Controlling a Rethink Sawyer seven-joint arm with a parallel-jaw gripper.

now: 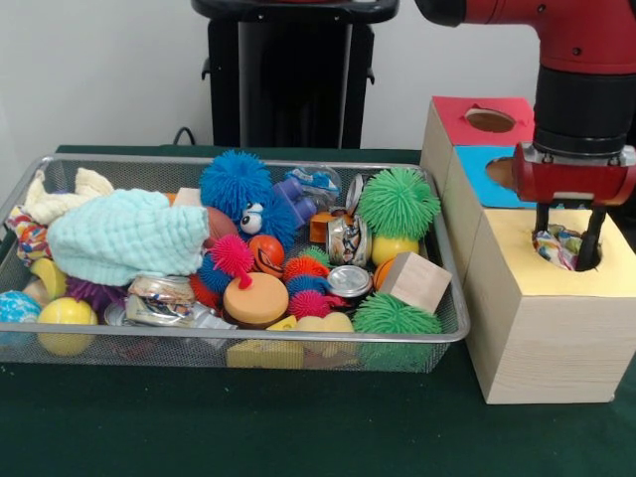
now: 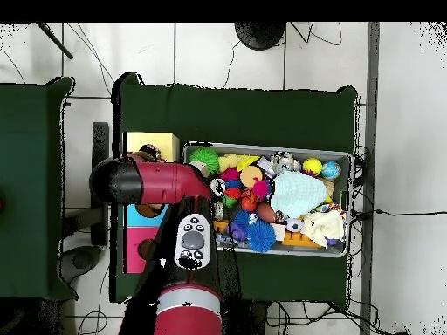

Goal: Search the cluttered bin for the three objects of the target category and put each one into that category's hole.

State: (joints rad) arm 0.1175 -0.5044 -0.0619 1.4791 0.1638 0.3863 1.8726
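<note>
The bin of wire mesh lies on the green table, full of mixed toys; in the overhead view the bin is right of the boxes. The hole is in the yellow top of the nearest wooden box. My gripper hangs straight down over this hole, fingers spread almost to the hole's width. A small patterned cloth item sits between them, partly down in the hole. In the overhead view my arm hides most of the gripper and part of the hole in the yellow top.
A blue-topped box and a red-topped box stand behind the yellow one, each with a hole. The bin holds spiky balls, a mint cloth, a wooden cube, tins and yellow balls.
</note>
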